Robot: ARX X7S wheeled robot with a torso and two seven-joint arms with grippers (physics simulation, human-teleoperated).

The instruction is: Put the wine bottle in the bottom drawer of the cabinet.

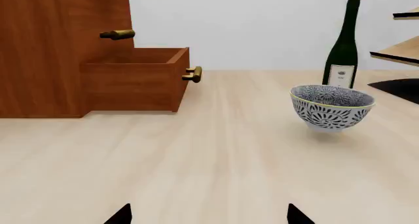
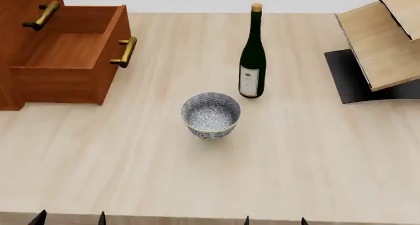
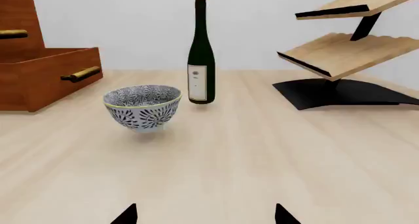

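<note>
Showing only dark fingertips at frame edge, both grippers spread wide, holding nothing; wine bottle upright behind bowl; bottom drawer open.

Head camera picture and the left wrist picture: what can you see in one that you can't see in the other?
Only the head view looks down into the open bottom drawer, showing it empty, and shows both grippers' fingertips, left gripper and right gripper. Only the left wrist view shows the wall behind and the cabinet from the side. Both show the upright wine bottle, the patterned bowl, the rack and the table.
</note>
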